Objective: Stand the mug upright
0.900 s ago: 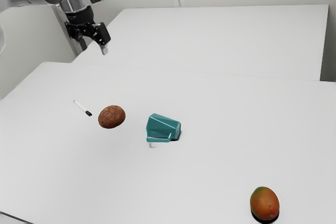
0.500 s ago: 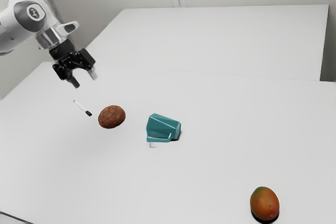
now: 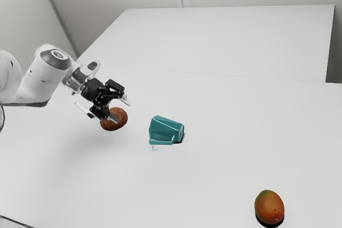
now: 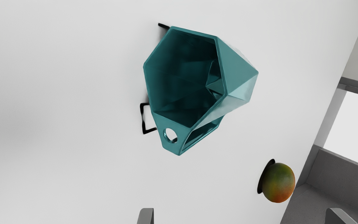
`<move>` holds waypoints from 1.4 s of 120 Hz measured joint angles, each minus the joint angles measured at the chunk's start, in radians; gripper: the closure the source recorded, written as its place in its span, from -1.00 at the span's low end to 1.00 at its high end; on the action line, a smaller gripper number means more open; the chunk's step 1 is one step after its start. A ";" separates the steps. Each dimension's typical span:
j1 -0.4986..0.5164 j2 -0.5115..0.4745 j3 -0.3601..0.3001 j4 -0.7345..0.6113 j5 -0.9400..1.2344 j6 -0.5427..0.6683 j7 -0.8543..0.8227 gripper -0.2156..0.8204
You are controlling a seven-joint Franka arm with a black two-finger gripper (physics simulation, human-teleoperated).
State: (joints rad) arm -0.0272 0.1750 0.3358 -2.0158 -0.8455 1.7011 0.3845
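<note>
In the exterior view the gripper (image 3: 121,109) hangs beside and partly over the brown lump, with a gap between it and the mug. A teal faceted mug (image 3: 166,130) lies on its side, its base toward the exterior view's right and its handle on the near side. In the wrist view the open mouth of the mug (image 4: 182,74) faces the hand, and its handle shows at one side. Two widely spaced fingertips mark the gripper (image 4: 239,216), open with nothing between them.
A brown rounded lump (image 3: 116,123) sits on the white table (image 3: 214,180), close to the gripper. The red-green mango (image 3: 269,207) lies farther off, toward the exterior view's near right; the wrist view has the mango (image 4: 278,183) beyond the mug.
The arm has swung down and toward the exterior view's right, from the upper left to the brown lump, which it now partly covers. The mug, lump and mango have not moved.
</note>
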 joint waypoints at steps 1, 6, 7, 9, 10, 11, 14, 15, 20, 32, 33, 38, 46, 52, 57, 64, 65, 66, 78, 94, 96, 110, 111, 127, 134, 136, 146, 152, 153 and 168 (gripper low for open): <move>0.000 0.004 -0.001 0.000 -0.006 0.004 0.003 -0.58; 0.000 0.021 -0.007 0.001 -0.034 0.024 0.016 -0.58; 0.000 0.024 -0.008 0.001 -0.040 0.028 0.019 -0.58; -0.001 0.031 -0.010 0.002 -0.050 0.035 0.024 -0.58; -0.001 0.035 -0.011 0.003 -0.054 0.038 0.026 -0.58; -0.001 0.039 -0.012 0.003 -0.059 0.042 0.029 -0.58; -0.001 0.052 -0.014 0.009 -0.070 0.051 0.036 -0.58; -0.001 0.057 -0.014 0.012 -0.073 0.054 0.039 -0.58; -0.001 0.084 -0.015 0.027 -0.091 0.067 0.052 -0.58; 0.000 0.143 -0.041 0.063 -0.137 0.093 0.082 -0.58; 0.000 0.146 -0.044 0.065 -0.140 0.095 0.084 -0.58; -0.001 0.161 -0.060 0.071 -0.153 0.107 0.096 -0.58; -0.003 0.179 -0.077 0.073 -0.174 0.121 0.112 -0.58; -0.007 0.193 -0.088 0.071 -0.184 0.129 0.123 -0.58; -0.009 0.201 -0.094 0.068 -0.190 0.135 0.132 -0.58; -0.011 0.206 -0.100 0.066 -0.197 0.141 0.143 -0.58; -0.011 0.206 -0.101 0.065 -0.197 0.142 0.144 -0.58; -0.011 0.206 -0.102 0.065 -0.198 0.142 0.146 -0.58; -0.016 0.207 -0.109 0.058 -0.203 0.147 0.161 -0.58; -0.031 0.208 -0.113 0.051 -0.212 0.148 0.178 -0.55; -0.033 0.208 -0.114 0.050 -0.214 0.148 0.180 -0.54; -0.038 0.205 -0.125 0.049 -0.225 0.149 0.190 -0.44; -0.038 0.205 -0.126 0.049 -0.226 0.150 0.190 -0.43; -0.039 0.196 -0.137 0.049 -0.244 0.151 0.196 -0.12; -0.039 0.193 -0.140 0.049 -0.248 0.152 0.197 0.04; -0.039 0.192 -0.140 0.049 -0.248 0.152 0.197 0.08; -0.039 0.189 -0.141 0.050 -0.251 0.153 0.196 0.35; -0.039 0.187 -0.141 0.050 -0.252 0.152 0.195 0.50; -0.039 0.186 -0.141 0.050 -0.252 0.152 0.195 0.52; -0.038 0.173 -0.143 0.054 -0.248 0.150 0.193 0.73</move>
State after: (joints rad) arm -0.0656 0.3485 0.1926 -1.9617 -1.0937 1.8516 0.5773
